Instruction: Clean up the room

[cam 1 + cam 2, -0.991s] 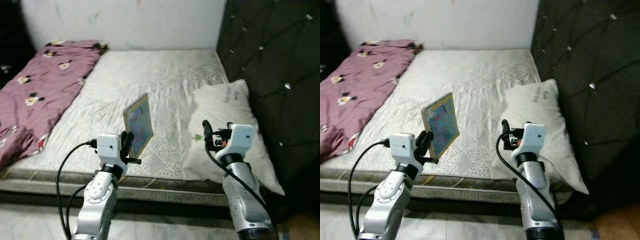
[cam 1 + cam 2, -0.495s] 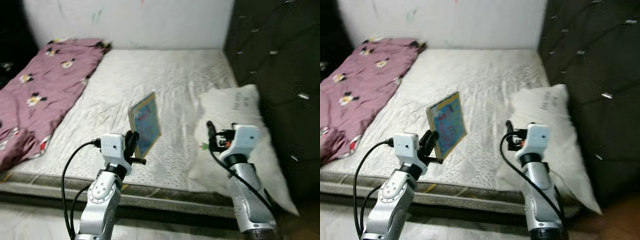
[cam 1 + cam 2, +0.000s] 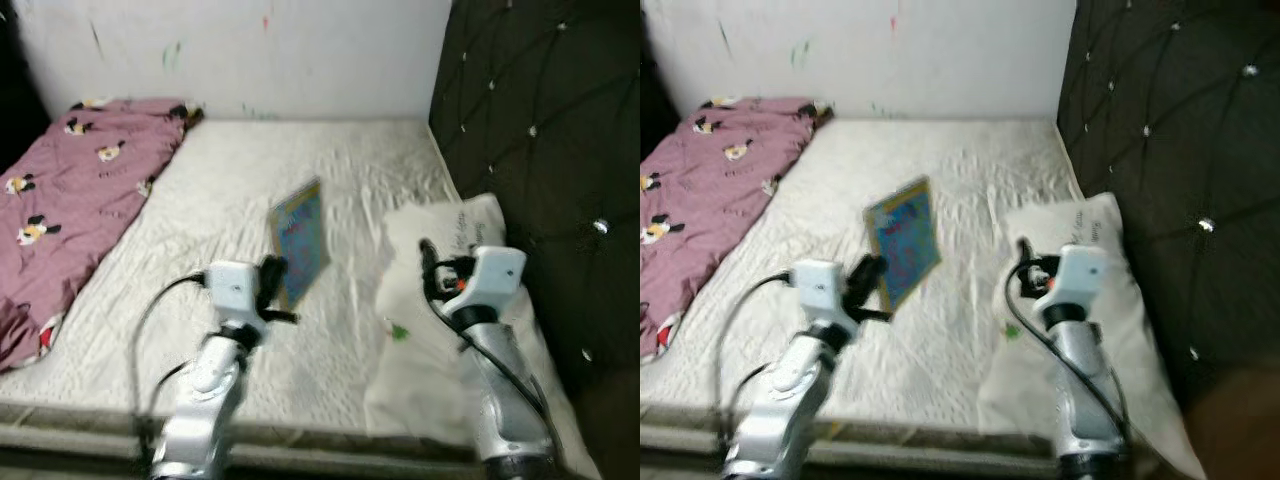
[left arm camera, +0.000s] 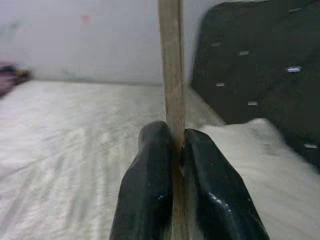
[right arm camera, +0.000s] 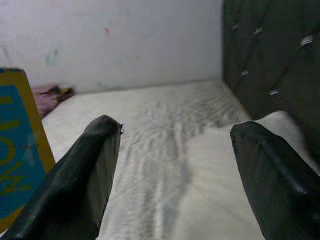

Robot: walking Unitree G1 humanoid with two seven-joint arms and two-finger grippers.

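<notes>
A thin picture book (image 3: 302,241) with a blue cover and yellow border stands upright over the white mattress (image 3: 300,170). My left gripper (image 3: 272,283) is shut on its lower edge; the left wrist view shows the book (image 4: 172,75) edge-on, pinched between both black fingers (image 4: 150,170). My right gripper (image 3: 428,268) hangs open over the white pillow (image 3: 445,300) at the bed's right side, nothing between its fingers (image 5: 95,170). The book's cover (image 5: 17,145) also appears in the right wrist view.
A purple blanket with a cartoon print (image 3: 70,170) lies along the mattress's left side. A dark tufted headboard (image 3: 540,130) rises on the right, behind the pillow. A white wall (image 3: 250,50) closes off the far end.
The camera has come closer to the bed and the view has shifted. The book stays gripped and upright in my left gripper. The right gripper is still open.
</notes>
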